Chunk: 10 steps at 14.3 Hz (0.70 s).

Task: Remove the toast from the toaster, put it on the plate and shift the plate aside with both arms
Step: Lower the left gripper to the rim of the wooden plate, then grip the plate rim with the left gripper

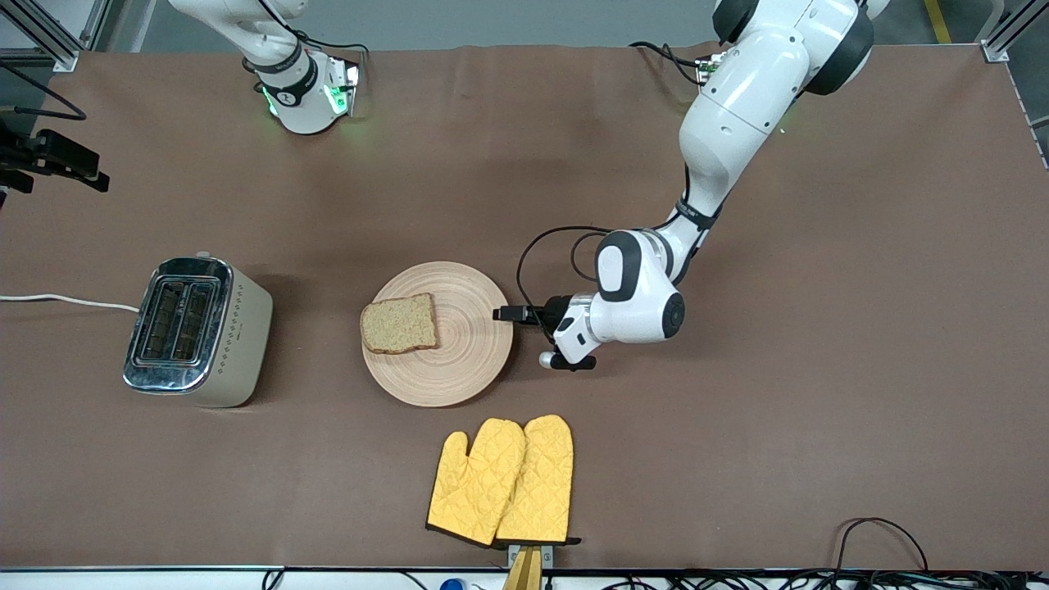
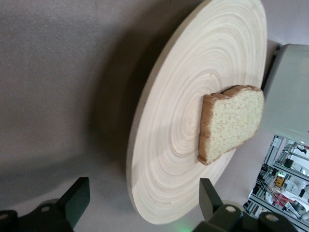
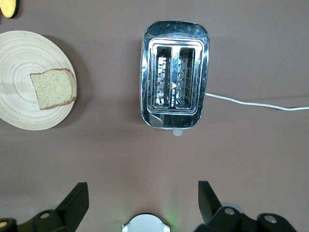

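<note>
Front view: round pale beige wooden plate with concentric ring grooves (image 1: 459,360) sits mid-table on the brown table (image 1: 819,410). Squarish light brown speckled toast slice with darker crust (image 1: 400,324) lies flat on the plate, on the part toward the right arm's end, one edge at the rim

Left tool (image 1: 519,315) is low, just beside the plate's rim toward the left arm's end. Left wrist view: both black fingers (image 2: 77,197) spread wide, holding nothing, plate rim (image 2: 145,140) lined up between them but apart from them; toast (image 2: 232,122) on the plate, farther in

Right tool (image 3: 140,203) is partly out of the front view, its fingers showing at the left edge; that arm waits, its green-lit base (image 1: 307,94) and lower links show. Right wrist view: fingers (image 3: 78,199) apart, empty, hanging high over the table, looking down on a shiny chrome two-slot toaster with cream sides (image 3: 175,75); plate (image 3: 19,108) and toast (image 3: 54,88) also in that view

Toaster (image 1: 197,330) stands beside the plate toward the right arm's end, well apart from it, both slots empty, white cord (image 1: 65,301) running off the table edge. Pair of yellow quilted oven mitts (image 1: 504,482) lies nearer the front camera than the plate, not touching it, overlapping each other
</note>
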### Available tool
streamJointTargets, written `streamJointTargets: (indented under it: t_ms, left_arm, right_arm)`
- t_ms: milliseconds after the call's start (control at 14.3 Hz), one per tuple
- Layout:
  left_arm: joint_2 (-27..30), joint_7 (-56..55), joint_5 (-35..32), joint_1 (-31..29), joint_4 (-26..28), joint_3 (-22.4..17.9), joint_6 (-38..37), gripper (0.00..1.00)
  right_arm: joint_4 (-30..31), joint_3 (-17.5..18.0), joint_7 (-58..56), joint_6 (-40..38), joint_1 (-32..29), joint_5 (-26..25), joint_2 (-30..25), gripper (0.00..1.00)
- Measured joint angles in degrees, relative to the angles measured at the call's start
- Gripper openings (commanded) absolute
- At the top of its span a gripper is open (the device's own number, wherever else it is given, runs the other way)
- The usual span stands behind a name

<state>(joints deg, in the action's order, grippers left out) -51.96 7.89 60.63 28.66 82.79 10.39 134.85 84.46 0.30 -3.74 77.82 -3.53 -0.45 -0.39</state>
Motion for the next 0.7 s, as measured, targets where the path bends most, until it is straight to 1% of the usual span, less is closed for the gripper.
streamJointTargets:
  t_ms: [140,350,490,700]
  left_arm:
    - [-0.93,0.00,0.05,0.69,-0.08,0.03,1.57,0.95]
    - [-1.58,0.00,0.08,1.75,-0.28,0.06,3.31,0.84]
    - [-1.58,0.00,0.09,2.46,-0.49,0.08,3.90,0.71]
    - [-1.58,0.00,0.10,3.03,-0.54,0.08,4.59,0.49]
  right_arm:
    - [0.00,0.08,0.00,0.00,0.00,0.00,-0.01,1.00]
    - [0.00,0.45,0.00,0.00,0.00,0.00,-0.01,1.00]
    - [0.00,0.70,0.01,0.00,0.03,0.00,-0.01,1.00]
    - [0.00,0.89,0.05,-0.03,0.04,0.00,-0.01,1.00]
